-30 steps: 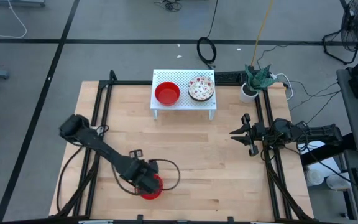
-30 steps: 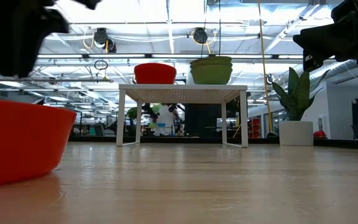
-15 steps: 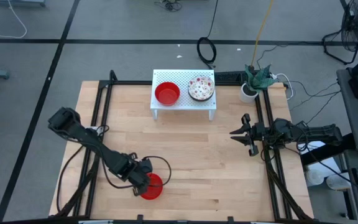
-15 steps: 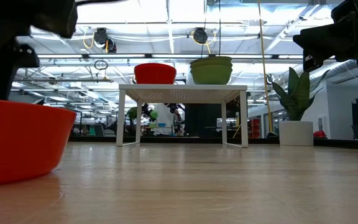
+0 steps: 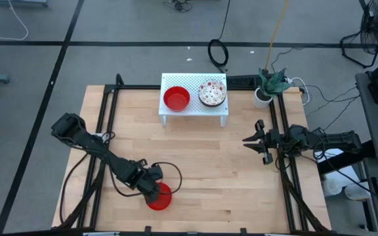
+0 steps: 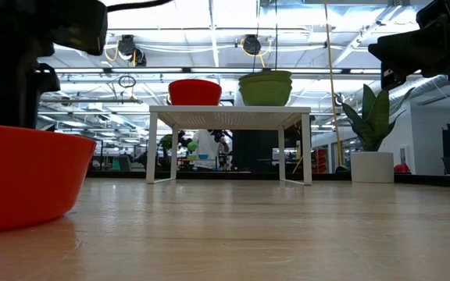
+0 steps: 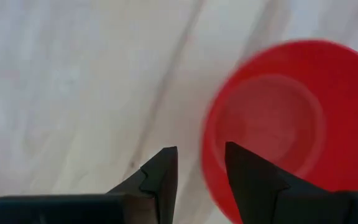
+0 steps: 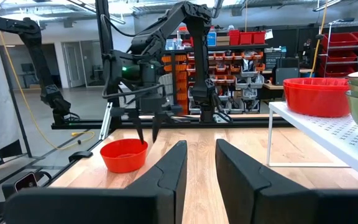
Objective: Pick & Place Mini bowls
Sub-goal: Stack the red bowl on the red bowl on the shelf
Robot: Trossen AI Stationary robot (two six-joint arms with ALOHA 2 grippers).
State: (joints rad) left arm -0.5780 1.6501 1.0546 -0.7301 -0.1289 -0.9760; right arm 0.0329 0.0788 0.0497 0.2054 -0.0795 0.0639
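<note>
- Viewing my left gripper (image 7: pixel 201 177): fingers narrowly parted, straddling the rim of a red mini bowl (image 5: pixel 159 196) on the table (image 5: pixel 209 164).
- Right gripper (image 5: pixel 258 140): parked at table edge, narrow gap, empty.

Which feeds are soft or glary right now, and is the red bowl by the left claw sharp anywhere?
Left wrist view: the red bowl and the table are blurred, the wood washed pale. Low view: that bowl looms large and soft-edged, ceiling lights glaring behind. Right wrist view and high view: the bowl is sharp, the left claw at its rim.
</note>
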